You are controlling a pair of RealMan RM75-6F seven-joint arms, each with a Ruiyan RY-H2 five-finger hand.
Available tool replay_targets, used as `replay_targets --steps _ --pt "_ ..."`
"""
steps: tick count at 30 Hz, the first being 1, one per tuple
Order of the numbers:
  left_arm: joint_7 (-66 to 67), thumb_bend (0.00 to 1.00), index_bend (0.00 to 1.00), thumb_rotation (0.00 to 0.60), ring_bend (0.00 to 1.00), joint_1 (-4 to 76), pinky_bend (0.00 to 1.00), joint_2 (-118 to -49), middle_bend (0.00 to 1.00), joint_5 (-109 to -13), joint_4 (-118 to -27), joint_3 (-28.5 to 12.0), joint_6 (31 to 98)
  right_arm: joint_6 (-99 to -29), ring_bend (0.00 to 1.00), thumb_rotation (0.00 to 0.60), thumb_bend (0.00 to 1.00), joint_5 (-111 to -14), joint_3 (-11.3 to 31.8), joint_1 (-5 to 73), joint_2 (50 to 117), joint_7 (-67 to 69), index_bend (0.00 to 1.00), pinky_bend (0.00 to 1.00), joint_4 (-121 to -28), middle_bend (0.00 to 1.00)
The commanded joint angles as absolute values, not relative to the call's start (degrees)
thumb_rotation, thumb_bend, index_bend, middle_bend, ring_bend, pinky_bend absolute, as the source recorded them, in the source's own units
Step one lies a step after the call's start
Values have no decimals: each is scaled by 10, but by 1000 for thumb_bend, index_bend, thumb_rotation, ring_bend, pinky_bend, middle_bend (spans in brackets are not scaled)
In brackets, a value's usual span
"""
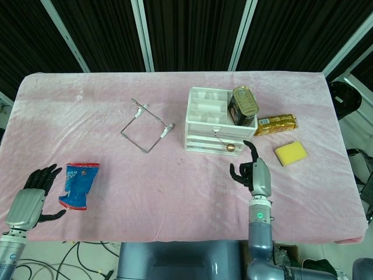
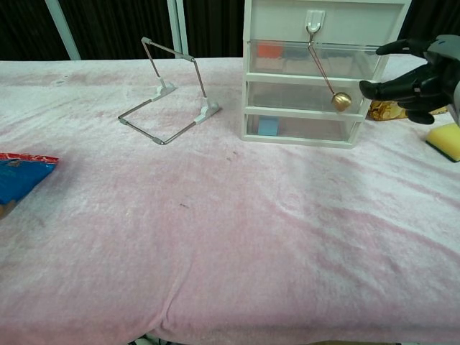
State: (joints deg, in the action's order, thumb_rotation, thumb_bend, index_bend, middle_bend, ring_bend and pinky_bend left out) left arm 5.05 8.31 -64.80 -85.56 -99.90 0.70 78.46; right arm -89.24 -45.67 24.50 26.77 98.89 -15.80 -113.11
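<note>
Right robot hand (image 1: 254,172): bare, holding nothing, fingers spread with one stretched out, just off the front right of the drawer unit; also seen in the chest view (image 2: 420,77).
Bell (image 2: 341,100): small and brass-coloured, hanging free on a thin cord from a hook on the drawer unit's top drawer, just beside the right robot hand's fingertips, apart from them.
Drawer unit (image 1: 205,125): white, three clear drawers, standing on the counter (image 1: 175,192).
Can (image 1: 243,105): on top of the drawer unit, at its right.
Snack pack (image 1: 276,123): right of the unit.
Sponge (image 1: 290,153): yellow, near the snack pack.
Wire stand (image 1: 147,126): left of the unit.
Left robot hand (image 1: 32,198): fingers apart, holding nothing, just beside the blue bag (image 1: 77,185).
</note>
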Motion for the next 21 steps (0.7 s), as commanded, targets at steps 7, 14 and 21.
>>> replay_targets --steps 7,14,21 --pt "55 0 0 600 0 81 0 -649 0 -860 -998 8 789 -873 673 600 273 -649 93 194 832 -154 141 455 -1175 572" --pt "58 0 0 600 0 80 0 -651 0 -861 -995 7 793 -847 95 600 122 -760 8 166 715 -172 0 100 -1138 37" --pt "64 0 0 600 0 81 0 -651 0 -861 -991 7 791 -884 0 600 64 -842 -33 123 652 -169 0 47 -1065 0"
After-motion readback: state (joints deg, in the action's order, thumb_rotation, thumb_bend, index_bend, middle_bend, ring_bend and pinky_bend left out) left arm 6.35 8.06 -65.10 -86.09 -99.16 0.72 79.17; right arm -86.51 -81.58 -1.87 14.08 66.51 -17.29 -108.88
